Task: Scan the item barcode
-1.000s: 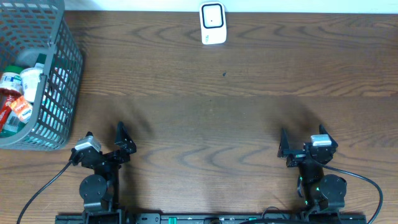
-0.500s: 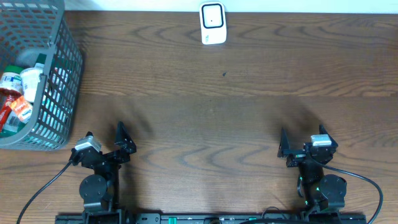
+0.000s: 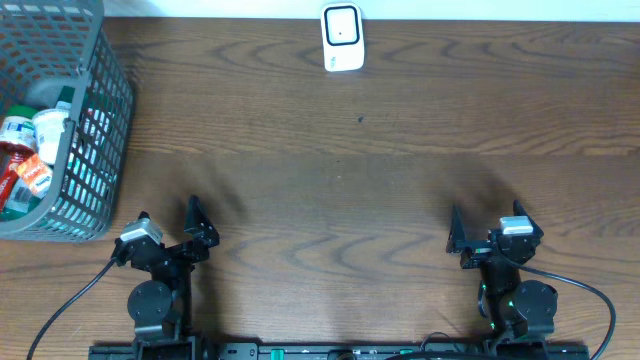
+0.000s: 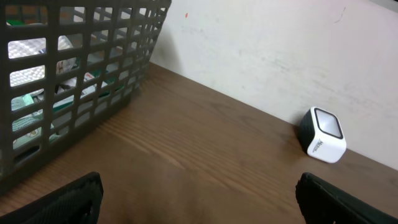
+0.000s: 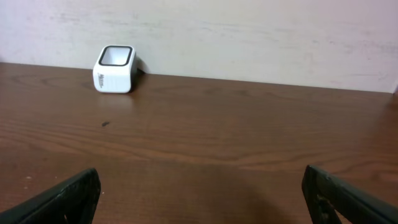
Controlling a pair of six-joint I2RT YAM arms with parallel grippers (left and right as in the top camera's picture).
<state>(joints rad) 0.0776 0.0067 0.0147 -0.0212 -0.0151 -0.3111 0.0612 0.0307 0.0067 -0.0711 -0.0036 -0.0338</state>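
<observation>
Left gripper (image 3: 170, 223) is nearer the items (image 3: 30, 140), which lie in the basket (image 3: 112, 90).
Its fingers stand wide apart and empty, as do those of the right gripper (image 3: 487, 228). The items look like small bottles and packets with glossy labels, jumbled so their long axes cannot be told. They lie ahead and to the left of the left gripper, behind a stiff grey plastic lattice. The scanner (image 3: 342, 38), a rounded white block with a dark window, stands at the far edge of the wood-grain table (image 3: 330, 170).
</observation>
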